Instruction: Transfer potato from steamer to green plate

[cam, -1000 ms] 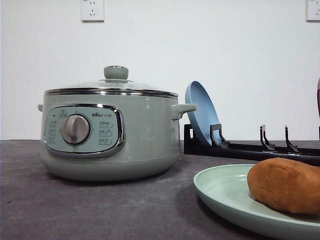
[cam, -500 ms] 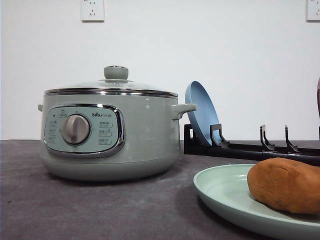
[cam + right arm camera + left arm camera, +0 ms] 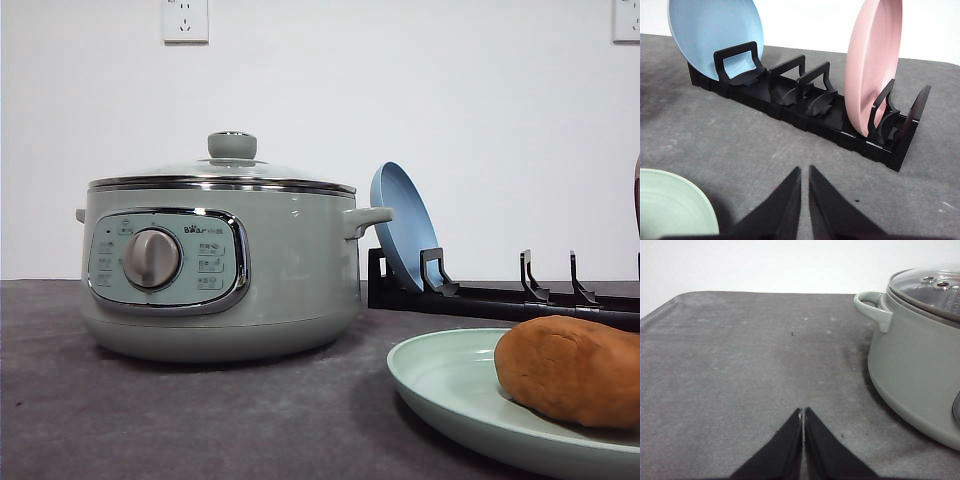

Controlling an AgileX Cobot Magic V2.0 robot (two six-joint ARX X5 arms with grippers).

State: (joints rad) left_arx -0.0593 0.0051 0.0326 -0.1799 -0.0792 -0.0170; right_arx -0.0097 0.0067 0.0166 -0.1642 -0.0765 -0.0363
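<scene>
Your potato [image 3: 568, 371] lies on the green plate [image 3: 450, 385], at four o'clock from the lidded steamer [image 3: 215, 262]. Both claws, left [image 3: 803, 412] and right [image 3: 805, 170], are pinched together, seemingly empty, over the worktop [image 3: 740, 365].

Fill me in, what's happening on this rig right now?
Nothing is being handled at the moment. The smooth orange-brown potato already lies on the shallow pale mint-green plate, and the round sage-green steamer has its glass lid on. The left hand and the right hand are both shut and empty, low over the dark grey table. The right one faces a black dish rack holding a blue plate and a pink plate.
</scene>
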